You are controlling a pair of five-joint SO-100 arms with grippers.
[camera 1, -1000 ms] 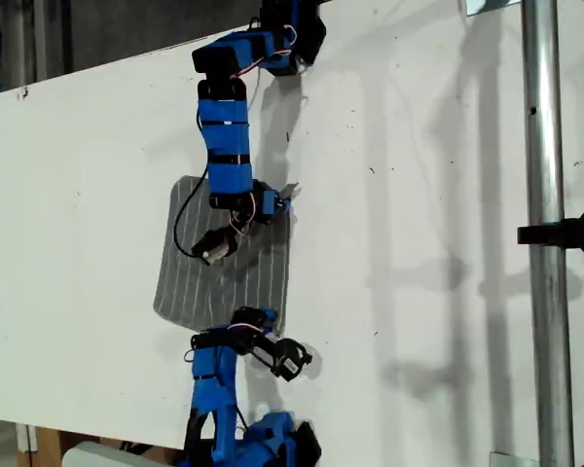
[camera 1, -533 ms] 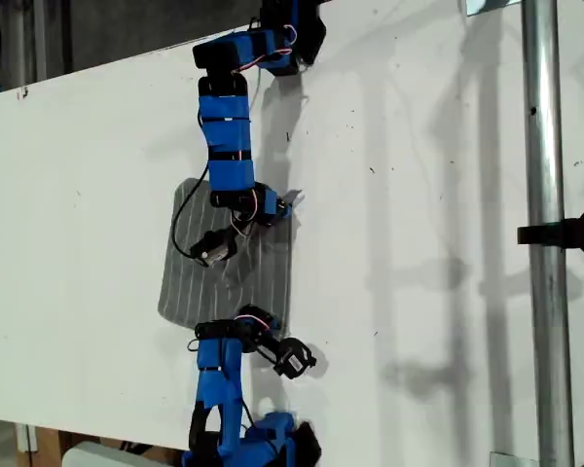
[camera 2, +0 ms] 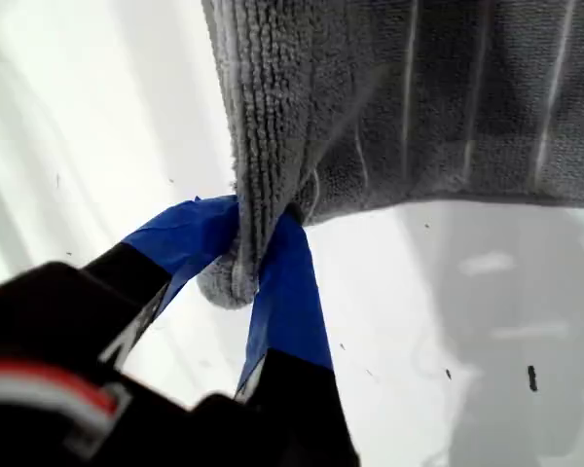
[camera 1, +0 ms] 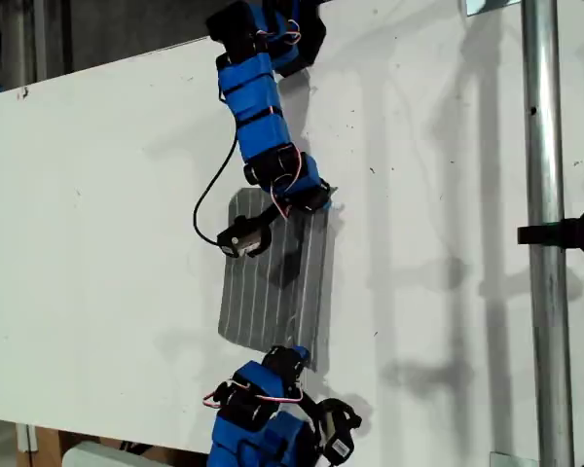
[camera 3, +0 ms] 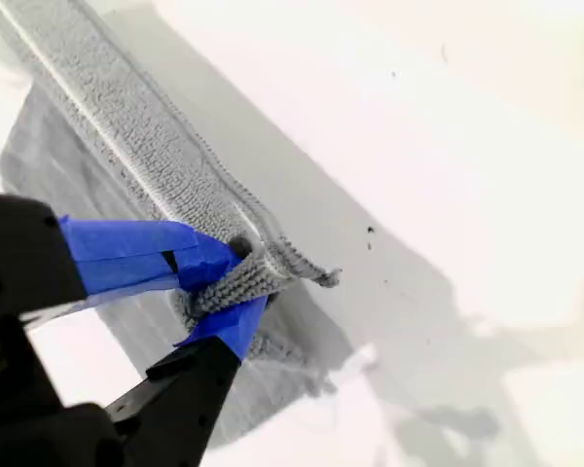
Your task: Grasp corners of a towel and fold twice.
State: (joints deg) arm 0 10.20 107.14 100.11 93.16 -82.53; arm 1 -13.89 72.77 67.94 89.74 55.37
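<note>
The grey striped towel point(camera 1: 271, 282) lies stretched lengthwise on the white table point(camera 1: 97, 214), between two blue arms in the exterior view. One arm reaches down from that view's top and its gripper point(camera 1: 316, 197) pinches the towel's upper corner. The other arm rises from the bottom, its gripper point(camera 1: 300, 356) at the lower corner. The wrist views do not show which arm is which. My first gripper point(camera 2: 258, 255) is shut on a bunched corner point(camera 2: 224, 284) of the towel point(camera 2: 419, 97). My second gripper point(camera 3: 232, 277) is shut on another corner point(camera 3: 311, 275), and the towel point(camera 3: 127, 126) lifts away from the table.
A metal pole point(camera 1: 543, 292) with a black clamp point(camera 1: 565, 233) runs down the exterior view's right side. The table's edge slants across the top left of that view. White tabletop point(camera 1: 438, 195) lies between towel and pole.
Both arms have carried the towel toward the exterior view's right. It now looks narrower and longer. The lower arm has drawn back toward the bottom edge.
</note>
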